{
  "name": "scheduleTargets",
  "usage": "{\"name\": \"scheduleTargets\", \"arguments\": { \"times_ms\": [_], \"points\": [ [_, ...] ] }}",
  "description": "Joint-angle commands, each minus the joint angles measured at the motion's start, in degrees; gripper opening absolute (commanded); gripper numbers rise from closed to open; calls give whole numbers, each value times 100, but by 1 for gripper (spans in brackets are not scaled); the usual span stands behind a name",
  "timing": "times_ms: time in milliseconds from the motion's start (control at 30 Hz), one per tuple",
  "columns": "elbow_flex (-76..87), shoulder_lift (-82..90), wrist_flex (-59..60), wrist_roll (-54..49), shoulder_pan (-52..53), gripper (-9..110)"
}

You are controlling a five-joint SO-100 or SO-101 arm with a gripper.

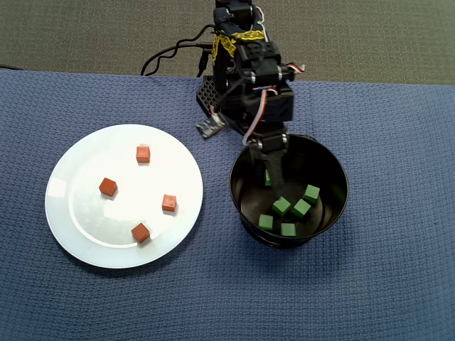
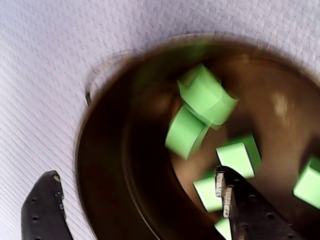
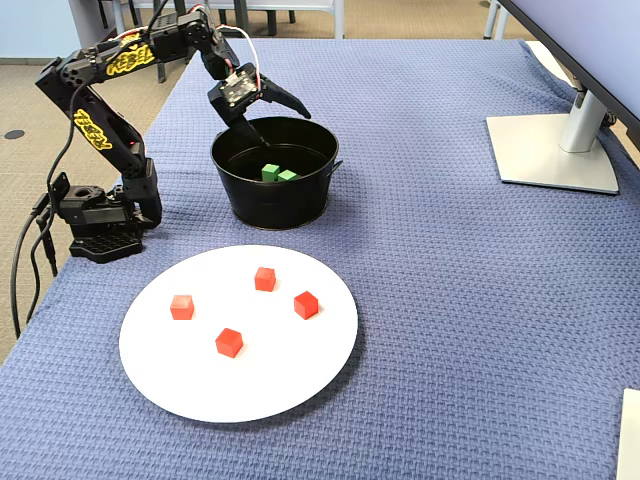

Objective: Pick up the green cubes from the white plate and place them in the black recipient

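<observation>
In the fixed view, nearest the camera, the white plate (image 3: 238,395) lies on the blue cloth (image 3: 450,300) holding only four red-orange cubes (image 3: 264,279). Behind it stands the black recipient (image 3: 275,200), where the green cubes (image 1: 282,206) lie scattered on its floor. Farther back, the gripper (image 3: 278,110) hangs over the pot's rim, jaws spread apart and holding nothing.
</observation>
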Motion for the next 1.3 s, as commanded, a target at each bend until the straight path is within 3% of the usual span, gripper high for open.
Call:
{"name": "scheduleTargets", "arguments": {
  "times_ms": [0, 167, 467, 833, 1267],
  "points": [
    [334, 844, -114, 185, 527, 29],
    [1371, 2215, -9, 580, 1020, 16],
    [3410, 4210, 141, 211, 1705, 15],
    [5643, 4579, -1002, -316, 2171, 11],
    [5810, 4790, -1037, -237, 2215, 4]
  ]
}}
